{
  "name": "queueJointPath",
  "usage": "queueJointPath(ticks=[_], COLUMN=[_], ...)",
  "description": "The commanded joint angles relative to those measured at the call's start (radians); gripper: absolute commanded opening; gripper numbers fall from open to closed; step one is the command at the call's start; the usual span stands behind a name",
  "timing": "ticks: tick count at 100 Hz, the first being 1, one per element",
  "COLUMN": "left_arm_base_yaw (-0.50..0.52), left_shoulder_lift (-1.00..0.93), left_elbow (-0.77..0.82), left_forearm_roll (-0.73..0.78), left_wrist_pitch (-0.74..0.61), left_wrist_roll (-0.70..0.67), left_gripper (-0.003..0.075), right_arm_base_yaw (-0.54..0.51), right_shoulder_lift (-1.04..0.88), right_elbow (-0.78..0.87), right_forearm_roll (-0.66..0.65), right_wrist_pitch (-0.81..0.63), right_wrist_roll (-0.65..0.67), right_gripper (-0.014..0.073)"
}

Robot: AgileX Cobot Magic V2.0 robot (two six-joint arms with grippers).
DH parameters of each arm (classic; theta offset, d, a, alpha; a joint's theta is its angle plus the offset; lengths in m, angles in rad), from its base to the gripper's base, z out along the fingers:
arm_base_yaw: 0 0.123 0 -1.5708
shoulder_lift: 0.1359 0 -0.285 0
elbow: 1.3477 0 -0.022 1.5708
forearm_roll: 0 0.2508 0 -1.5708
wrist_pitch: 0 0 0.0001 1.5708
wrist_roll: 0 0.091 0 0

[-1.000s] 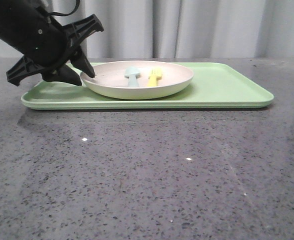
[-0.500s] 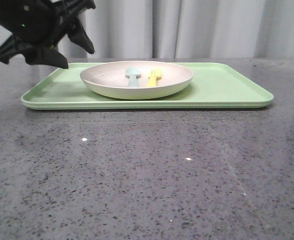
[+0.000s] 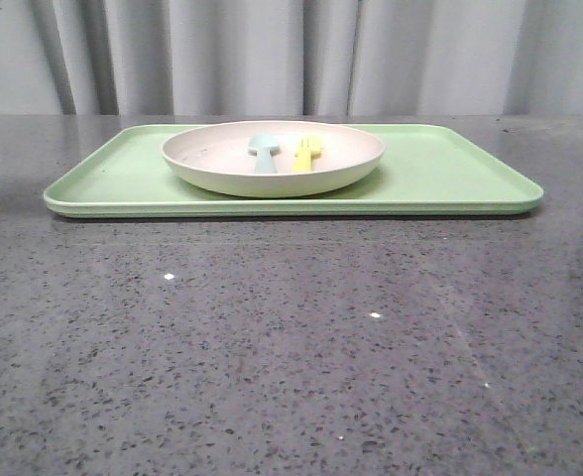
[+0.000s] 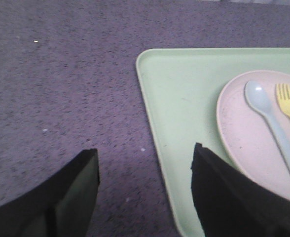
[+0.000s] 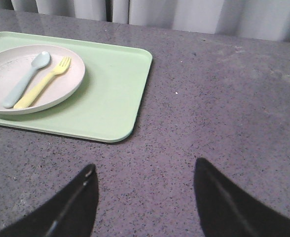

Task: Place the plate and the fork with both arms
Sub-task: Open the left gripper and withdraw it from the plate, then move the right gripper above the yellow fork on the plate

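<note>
Front view: the plate [image 3: 273,158] rests on the light-green tray [image 3: 450,174], toward the tray's left half, and the tray lies on the grey speckled counter [image 3: 291,337] near its far edge. The fork [image 3: 305,154] lies inside the plate, right of centre, with a pale blue spoon [image 3: 263,152] just beside it on its left; the two are apart. Only a small dark bit of the left gripper appears in this view, at the top left corner.

Left wrist view: the left gripper [image 4: 145,187] is open, jaws spread wide, holding nothing. It hangs above the counter at the tray's left edge, one finger over bare counter, the other over the tray and the plate's rim. The fork is well apart from it.

Right wrist view: the right gripper [image 5: 145,197] is open and empty, above bare counter off the tray's right corner, well apart from the plate and fork.
</note>
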Motion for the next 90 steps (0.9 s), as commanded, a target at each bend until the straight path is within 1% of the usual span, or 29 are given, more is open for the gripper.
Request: queueJointPath(ticks=[1,18,30,68,90], left_arm_base_yaw=[0.027,0.046,0.046,0.046,0.046], left_shoulder_lift=[-0.094,-0.224,-0.312,-0.579,-0.658], left_elbow=[0.002,0.089,0.172,0.456,0.519], left_forearm_roll=[0.05,0.124,0.142,0.14,0.136], left_wrist_pitch=[-0.012,0.015,0.015,0.025,0.069], left_wrist_roll=[-0.008,-0.008,-0.008,-0.008,-0.008], left_gripper=[0.041,0.041,0.041,0.041,0.041], right_arm_base_yaw=[-0.004,-0.004,-0.004,-0.004,-0.004], right_shoulder_lift=[0.015,0.015,0.015,0.015,0.015], right_elbow=[-0.035,-0.035,-0.035,-0.035,-0.035], right_forearm_roll=[0.003,0.003,0.003,0.003,0.003], right_wrist_pitch=[-0.079,-0.079,-0.079,-0.068,-0.074], right_wrist_roll=[-0.001,-0.001,-0.001,-0.001,-0.001], right_gripper=[0.0438,0.0438,0.0438,0.0438,0.0438])
